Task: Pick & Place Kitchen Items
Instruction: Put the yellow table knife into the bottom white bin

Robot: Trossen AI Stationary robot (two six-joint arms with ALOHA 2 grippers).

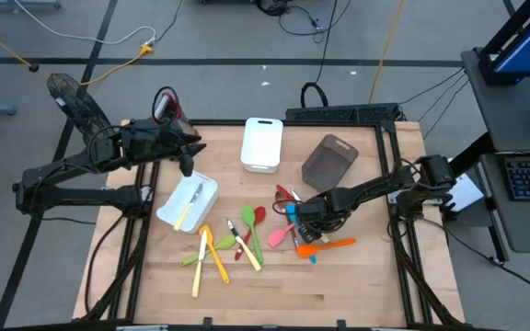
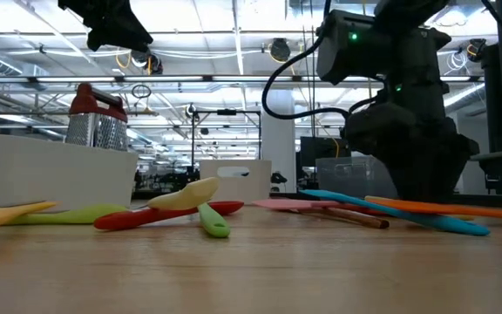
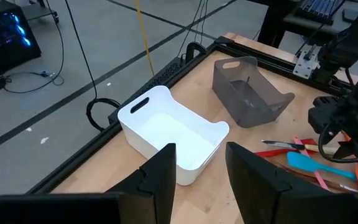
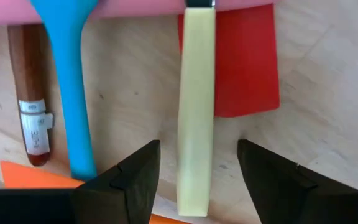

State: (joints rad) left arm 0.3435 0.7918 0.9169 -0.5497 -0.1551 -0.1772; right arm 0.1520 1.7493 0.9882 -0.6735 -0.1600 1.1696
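Several slim utensils lie flat on the wooden table: yellow, green and red ones in the middle [image 1: 228, 244], and blue, orange, pink and red ones at the right [image 1: 316, 241]. My right gripper [image 1: 304, 219] is low over the right pile and open. Its fingers stand on either side of a pale-yellow handle [image 4: 196, 124], apart from it. That handle lies over a red spatula blade [image 4: 247, 62], beside a blue handle [image 4: 73, 93] and a wooden handle [image 4: 28, 93]. My left gripper [image 1: 190, 161] is open and empty, raised above the table's far left.
A white bin [image 1: 188, 202] at the left holds a pale-yellow-handled utensil. Another white bin [image 3: 173, 130] and a tilted grey bin [image 3: 250, 93] stand at the far edge. A steel grater with a red top [image 2: 97, 118] stands at the far left corner.
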